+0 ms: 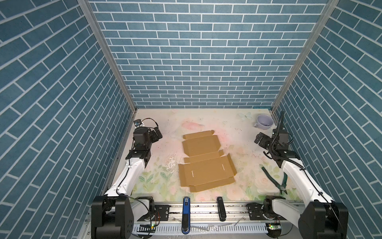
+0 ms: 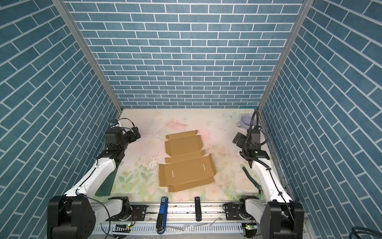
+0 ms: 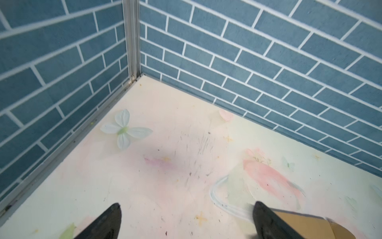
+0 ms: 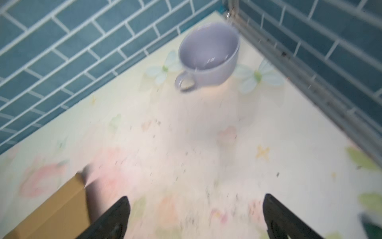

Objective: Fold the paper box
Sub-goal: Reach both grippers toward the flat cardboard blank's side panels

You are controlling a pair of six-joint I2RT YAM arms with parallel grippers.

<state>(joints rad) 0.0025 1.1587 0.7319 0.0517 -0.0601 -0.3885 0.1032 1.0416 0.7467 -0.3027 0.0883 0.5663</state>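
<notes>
The paper box (image 1: pixel 204 163) (image 2: pixel 186 163) lies flat and unfolded in the middle of the table in both top views, a brown cardboard sheet with its flaps spread out. My left gripper (image 1: pixel 157 135) (image 2: pixel 136 133) hovers open to the left of its far end, apart from it. My right gripper (image 1: pixel 259 140) (image 2: pixel 237 139) hovers open to the right, also apart from it. In the left wrist view the gripper (image 3: pixel 187 204) is empty, and a cardboard edge (image 3: pixel 306 225) shows beside one finger. The right wrist view is blurred; its gripper (image 4: pixel 196 197) is empty, with a cardboard corner (image 4: pixel 55 213) off to the side.
A lilac cup (image 1: pixel 264 122) (image 4: pixel 208 55) stands in the far right corner. Green-handled pliers (image 1: pixel 277 180) lie under the right arm. A flower (image 3: pixel 124 130) is printed on the table near the far left corner. A blue tool (image 1: pixel 186 215) and a black one (image 1: pixel 221 209) sit on the front rail. Tiled walls enclose three sides.
</notes>
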